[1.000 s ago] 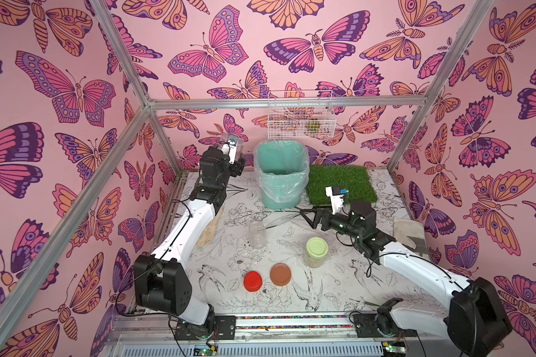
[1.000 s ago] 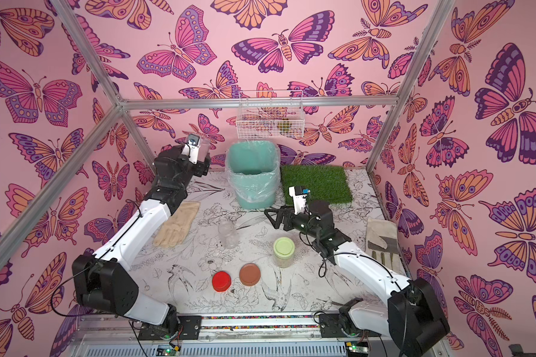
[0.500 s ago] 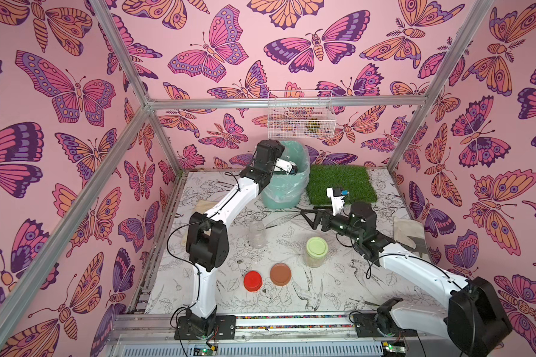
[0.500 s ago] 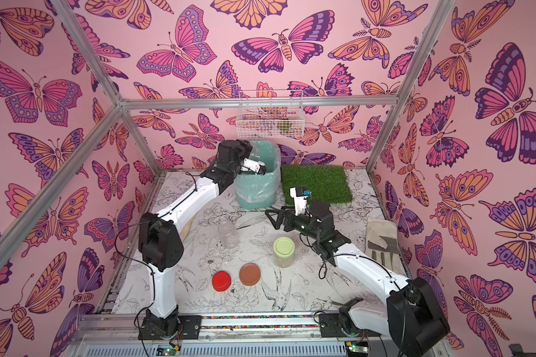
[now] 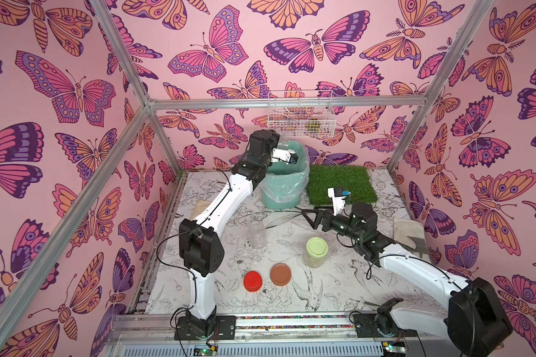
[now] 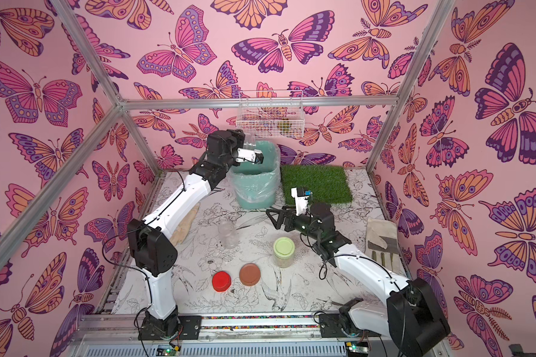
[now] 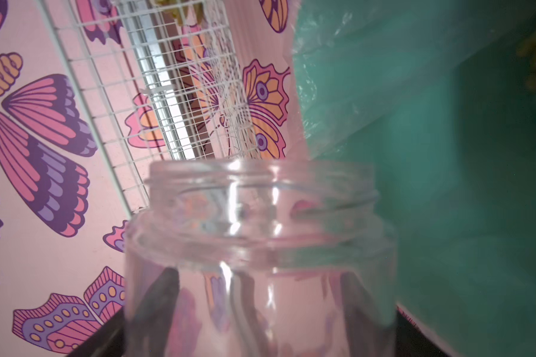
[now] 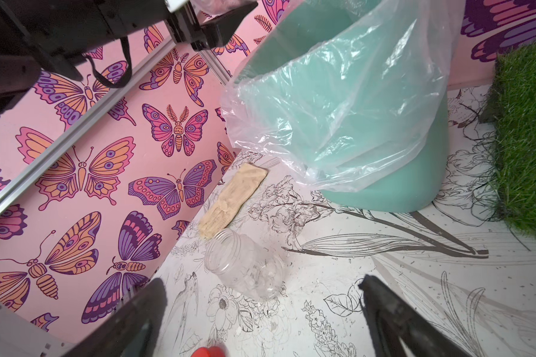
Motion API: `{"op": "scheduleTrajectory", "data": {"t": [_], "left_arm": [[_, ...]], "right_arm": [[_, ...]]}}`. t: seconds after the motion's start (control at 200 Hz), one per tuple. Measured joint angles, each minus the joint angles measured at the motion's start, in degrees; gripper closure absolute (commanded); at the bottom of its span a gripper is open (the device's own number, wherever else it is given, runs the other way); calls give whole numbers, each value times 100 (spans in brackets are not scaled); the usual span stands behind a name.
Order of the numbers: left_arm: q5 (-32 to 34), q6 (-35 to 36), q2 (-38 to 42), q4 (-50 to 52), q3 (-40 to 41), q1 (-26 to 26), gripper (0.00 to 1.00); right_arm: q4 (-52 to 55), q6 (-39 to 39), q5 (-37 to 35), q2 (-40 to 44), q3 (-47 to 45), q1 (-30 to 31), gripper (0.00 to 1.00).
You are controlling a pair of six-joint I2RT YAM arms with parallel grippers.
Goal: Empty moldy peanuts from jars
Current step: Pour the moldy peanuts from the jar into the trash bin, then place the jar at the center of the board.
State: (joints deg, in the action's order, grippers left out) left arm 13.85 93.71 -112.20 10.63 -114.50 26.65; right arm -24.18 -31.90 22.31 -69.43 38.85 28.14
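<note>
Tabletop: three jars, three lids; left fingers around one jar, right fingers apart.

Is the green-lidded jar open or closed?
Closed: the green lid sits on the jar, which stands upright with peanuts showing through its wall.

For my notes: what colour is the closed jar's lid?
Light green lid; best in a top view.
</note>
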Motion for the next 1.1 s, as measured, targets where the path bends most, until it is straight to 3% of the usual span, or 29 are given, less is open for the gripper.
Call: {"op": "scheduleTrajectory", "data": {"t": [0.205,0.451,0.736,0.916,1.101], "left_arm": [[-332,-1690,575,282,153,-142,100],[-1416,-3469,2057,208,1908,-437,100],[-3141,-4192,3285,201,3965,-688,100],[-3891,-4411,3792,181,4500,-693,100],[-4570,-4621,4240,155,4874,-693,100]], "right_arm": [[109,2,2,2,133,0,0],[750,195,46,109,824,-2,3],[2022,544,612,83,2413,-2,11],[3018,879,887,-417,3414,177,15],[3604,944,909,-944,3641,437,18]]}}
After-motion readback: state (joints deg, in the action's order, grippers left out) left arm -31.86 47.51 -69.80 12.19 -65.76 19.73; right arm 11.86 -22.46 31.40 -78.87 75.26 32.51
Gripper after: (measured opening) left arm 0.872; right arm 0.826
